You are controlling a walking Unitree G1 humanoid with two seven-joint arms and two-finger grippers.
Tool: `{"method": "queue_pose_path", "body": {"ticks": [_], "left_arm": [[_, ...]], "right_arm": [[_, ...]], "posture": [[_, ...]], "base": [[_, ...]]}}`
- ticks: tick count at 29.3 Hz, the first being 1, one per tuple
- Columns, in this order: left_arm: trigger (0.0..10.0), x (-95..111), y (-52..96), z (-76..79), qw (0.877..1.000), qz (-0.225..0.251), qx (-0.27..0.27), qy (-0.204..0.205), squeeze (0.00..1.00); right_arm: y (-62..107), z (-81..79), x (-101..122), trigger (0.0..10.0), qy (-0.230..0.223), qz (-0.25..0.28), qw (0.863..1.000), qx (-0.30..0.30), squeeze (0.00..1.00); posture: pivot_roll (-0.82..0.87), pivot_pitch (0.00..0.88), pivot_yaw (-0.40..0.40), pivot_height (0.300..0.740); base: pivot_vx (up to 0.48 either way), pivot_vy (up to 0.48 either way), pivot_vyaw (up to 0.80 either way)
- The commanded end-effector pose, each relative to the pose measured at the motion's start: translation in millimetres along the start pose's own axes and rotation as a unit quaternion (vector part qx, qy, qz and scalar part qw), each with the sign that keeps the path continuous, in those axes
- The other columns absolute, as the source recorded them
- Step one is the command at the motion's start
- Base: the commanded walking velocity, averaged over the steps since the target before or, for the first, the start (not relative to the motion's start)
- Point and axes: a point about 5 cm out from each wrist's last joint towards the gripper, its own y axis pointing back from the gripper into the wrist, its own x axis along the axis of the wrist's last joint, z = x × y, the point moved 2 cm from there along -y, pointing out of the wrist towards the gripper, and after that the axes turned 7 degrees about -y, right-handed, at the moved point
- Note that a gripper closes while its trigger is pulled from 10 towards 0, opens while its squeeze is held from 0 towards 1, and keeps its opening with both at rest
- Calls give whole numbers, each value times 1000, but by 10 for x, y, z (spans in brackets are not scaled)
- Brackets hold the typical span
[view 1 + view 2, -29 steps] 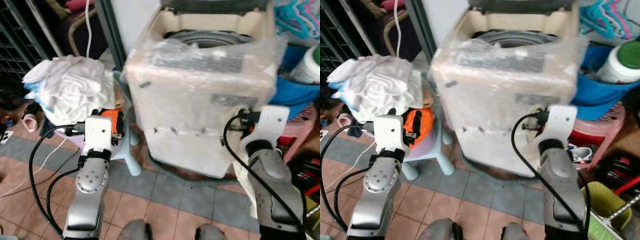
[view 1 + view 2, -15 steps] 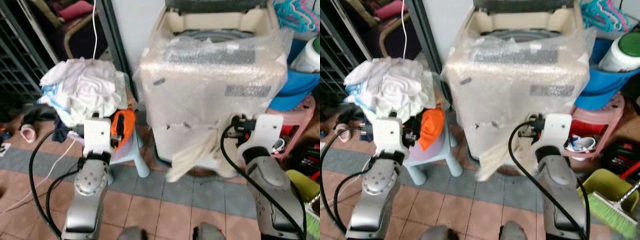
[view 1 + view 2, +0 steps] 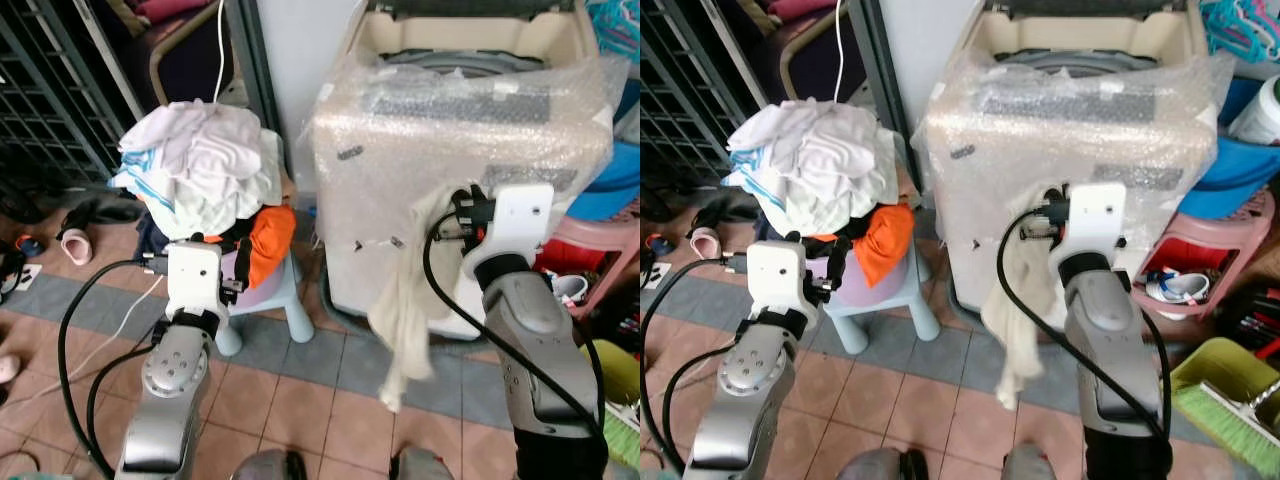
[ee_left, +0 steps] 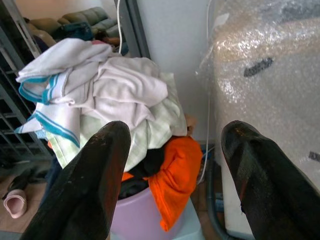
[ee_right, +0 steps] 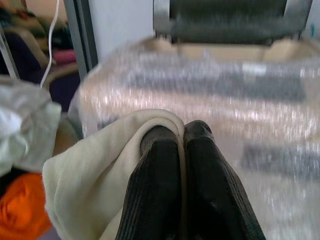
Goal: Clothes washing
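A top-loading washing machine (image 3: 460, 120) wrapped in bubble wrap stands ahead with its lid up and its drum (image 3: 450, 62) showing. My right gripper (image 5: 183, 131) is shut on a cream cloth (image 3: 405, 300), which hangs down before the machine's front. To the left, a pile of white and striped clothes (image 3: 205, 165) with an orange garment (image 3: 268, 240) fills a lilac basin (image 4: 135, 215) on a pale blue stool (image 3: 285, 300). My left gripper (image 4: 177, 132) is open, held short of the pile, with nothing between its fingers.
A blue tub (image 3: 615, 180) sits on a pink stool (image 3: 600, 240) right of the machine. A green bin and brush (image 3: 1230, 400) lie at the near right. Shoes (image 3: 75, 245) lie on the tiled floor at the left by a metal grille (image 3: 50, 90).
The camera has shifted and now takes in more floor. My right gripper has moved at the same height with the cream cloth, which still hangs against the machine's front. The left arm has moved too.
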Motion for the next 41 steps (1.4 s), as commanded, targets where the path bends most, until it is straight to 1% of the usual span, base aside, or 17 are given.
{"method": "queue_pose_path", "body": {"ticks": [1,6,12,19,21,27,31,32,33,34,35,36,37,38,39,40,41], "left_arm": [[10000,-2,-24,-82,1000,-2,15,12,0],[10000,82,-100,-61,1000,18,15,15,0],[10000,81,-81,-24,1000,19,7,23,0],[10000,53,-56,-24,1000,15,6,22,0],[10000,53,-69,-8,1000,15,3,19,0],[10000,61,-96,31,1000,14,0,15,0],[10000,62,-112,68,1000,16,-6,15,0],[10000,62,-112,68,1000,16,-6,15,0],[10000,63,-117,80,1000,16,-7,15,0],[10000,63,-117,80,1000,16,-7,15,0],[10000,63,-120,86,1000,15,-8,15,0],[10000,66,-125,95,1000,16,-7,15,0],[10000,67,-126,97,1000,16,-7,14,0],[10000,67,-124,96,1000,16,-5,14,0],[10000,64,-120,82,1000,16,3,13,0],[10000,62,-119,73,1000,16,8,12,0],[10000,62,-119,73,1000,16,8,12,0]], "right_arm": [[-75,-38,124,10000,-2,34,999,9,0],[-158,-22,270,10000,15,65,998,23,0],[-239,-66,412,10000,34,94,994,41,0],[-303,-29,511,10000,45,110,991,54,0],[-378,-3,594,10000,51,120,990,57,0],[-682,220,899,10000,62,137,989,13,0],[-965,480,1320,10000,58,163,984,-46,0],[-965,480,1320,10000,58,163,984,-46,0],[-1045,626,1622,10000,57,192,976,-82,0],[-1045,626,1622,10000,57,192,976,-82,0],[-1062,713,1792,10000,62,213,969,-105,0],[-1014,861,2144,10000,75,271,948,-148,0],[-997,889,2216,10000,77,285,943,-156,0],[-937,909,2383,10000,101,317,928,-165,0],[-828,925,2649,10000,142,365,903,-178,0],[-781,933,2753,10000,156,383,892,-184,0],[-781,933,2753,10000,156,383,892,-184,0]], "posture": [[-70,46,133,740],[-70,44,116,740],[-71,46,106,740],[-70,39,102,740],[-71,35,102,740],[-71,29,101,740],[-73,26,95,740],[-73,26,95,740],[-73,28,92,740],[-73,28,92,740],[-72,25,88,740],[-70,26,82,740],[-70,26,82,740],[-65,24,76,740],[-62,22,71,740],[-61,22,68,740],[-61,22,68,740]], "base": [[349,0,0],[411,0,110],[480,0,506],[480,0,438],[375,0,0],[235,0,0],[0,0,0],[0,0,0],[0,0,0],[0,0,0],[0,0,0],[0,0,0],[0,0,0],[0,0,0],[0,0,0],[0,0,0],[0,0,0]]}}
